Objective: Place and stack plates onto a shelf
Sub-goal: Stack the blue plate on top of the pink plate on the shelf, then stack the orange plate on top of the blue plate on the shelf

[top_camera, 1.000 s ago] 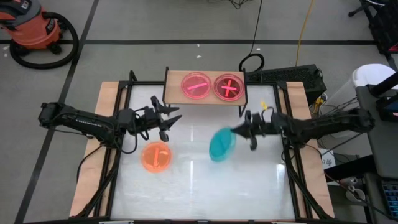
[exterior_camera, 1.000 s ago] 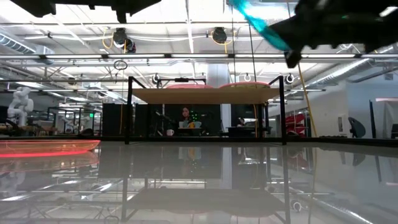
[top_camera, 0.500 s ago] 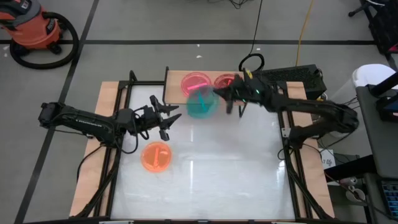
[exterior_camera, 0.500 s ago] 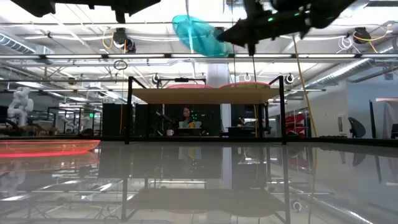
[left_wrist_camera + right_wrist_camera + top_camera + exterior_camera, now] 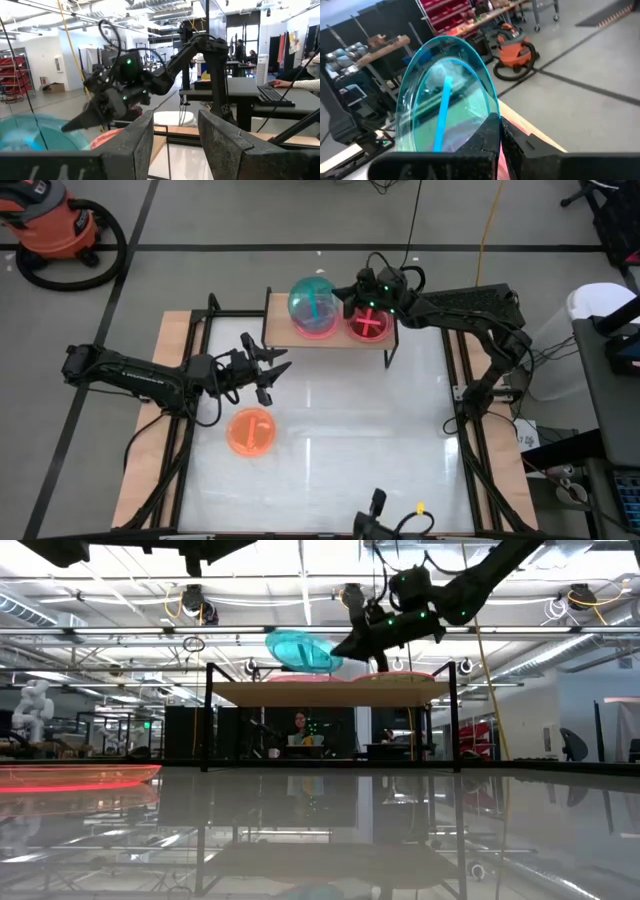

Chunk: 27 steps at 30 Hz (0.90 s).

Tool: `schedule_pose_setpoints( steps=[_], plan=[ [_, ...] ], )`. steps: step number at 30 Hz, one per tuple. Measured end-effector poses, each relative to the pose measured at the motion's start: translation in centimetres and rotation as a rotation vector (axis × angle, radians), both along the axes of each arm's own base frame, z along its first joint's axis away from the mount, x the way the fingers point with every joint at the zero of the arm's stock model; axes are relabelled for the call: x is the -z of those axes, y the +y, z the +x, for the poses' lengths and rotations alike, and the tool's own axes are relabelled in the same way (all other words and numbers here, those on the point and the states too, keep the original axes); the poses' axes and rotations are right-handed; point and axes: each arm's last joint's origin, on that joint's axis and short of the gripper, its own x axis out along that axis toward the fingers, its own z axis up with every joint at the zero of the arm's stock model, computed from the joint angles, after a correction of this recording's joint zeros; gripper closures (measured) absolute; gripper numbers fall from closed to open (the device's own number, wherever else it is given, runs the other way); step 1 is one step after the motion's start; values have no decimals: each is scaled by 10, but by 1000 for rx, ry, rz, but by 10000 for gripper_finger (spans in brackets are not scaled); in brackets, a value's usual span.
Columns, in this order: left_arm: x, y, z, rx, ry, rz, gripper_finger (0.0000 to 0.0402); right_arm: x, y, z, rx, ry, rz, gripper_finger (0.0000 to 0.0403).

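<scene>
- The right gripper [image 5: 346,292] is reached out over the shelf [image 5: 330,336] at the far edge of the table [image 5: 330,470], its fingers pinched on the rim of a cyan plate [image 5: 311,304].
- In the low view that cyan plate [image 5: 303,650] hangs clear above the shelf board [image 5: 330,692], tilted, with the right gripper [image 5: 343,649] gripping its edge from the right side.
- From above, the cyan plate covers most of the pink plate [image 5: 322,330] lying on the left half of the shelf; only a pink crescent shows at its near side.
- A second pink plate with a cross-shaped divider [image 5: 369,322] lies on the right half of the shelf, partly under the right arm.
- The right wrist view shows the cyan plate [image 5: 445,105] with one straight divider ridge, held at its rim between the two dark fingers [image 5: 487,135].
- An orange plate with a divider ridge [image 5: 251,431] lies flat on the table towards the left edge, well apart from the shelf.
- The left gripper [image 5: 268,370] hovers near the left edge, just beyond the orange plate; its fingers are spread and hold nothing, as the left wrist view [image 5: 175,135] confirms.
</scene>
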Motion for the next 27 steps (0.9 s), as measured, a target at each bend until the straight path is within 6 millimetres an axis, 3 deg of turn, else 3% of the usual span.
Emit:
schedule_pose_setpoints(
  steps=[8,18,23,27],
  plan=[
    [0,0,0,0,1,1,241,11,-6,-4,10,70,-12,389],
    [0,0,0,1,0,-3,241,5,1,-3,-84,48,-48,278],
    [1,-1,0,17,3,-18,241,-25,14,-13,-224,-16,-134,242],
    [0,-13,2,68,66,-18,241,-59,46,-29,-350,-38,-214,241]
  ],
)
